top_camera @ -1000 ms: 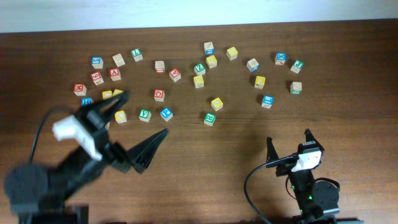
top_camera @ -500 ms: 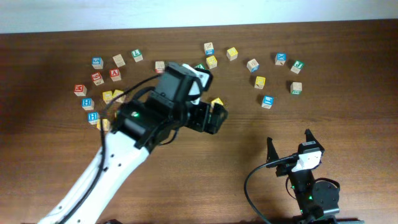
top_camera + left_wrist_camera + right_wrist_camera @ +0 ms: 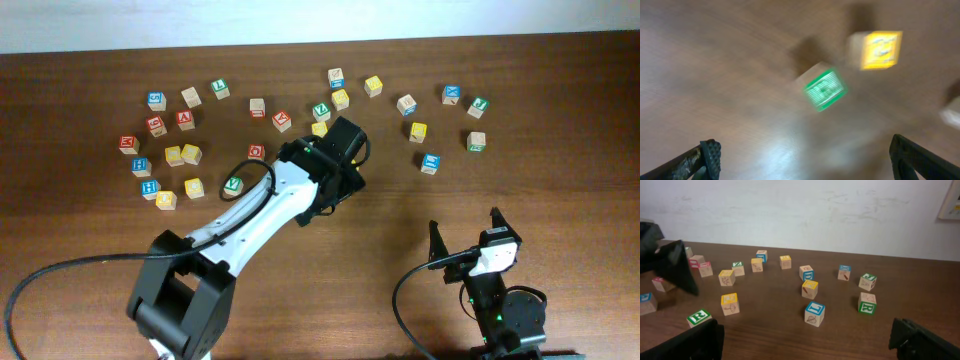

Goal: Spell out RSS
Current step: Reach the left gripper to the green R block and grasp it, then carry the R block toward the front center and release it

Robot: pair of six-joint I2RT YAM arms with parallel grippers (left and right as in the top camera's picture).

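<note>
Many small wooden letter blocks lie scattered over the far half of the brown table [image 3: 560,200]. My left gripper [image 3: 338,165] hangs over the middle of the spread, open and empty. In the blurred left wrist view its jaws [image 3: 805,152] stand wide apart above bare wood, short of a green block [image 3: 825,89] and a yellow block [image 3: 881,49]. The right wrist view shows that green block with an R [image 3: 699,317], and a second green R block [image 3: 867,302] at the right. My right gripper [image 3: 465,232] rests open and empty near the front right. I cannot make out any S block.
A blue-topped block [image 3: 815,313] and a green block [image 3: 730,303] lie nearest the right gripper [image 3: 805,340]. More blocks cluster at the far left [image 3: 165,155] and far right [image 3: 452,95]. The left arm [image 3: 250,215] lies diagonally across the table's middle.
The left arm has swung from the front left up and right across the table, and its gripper now hangs over the green and yellow blocks in the middle. The right arm has not moved.
</note>
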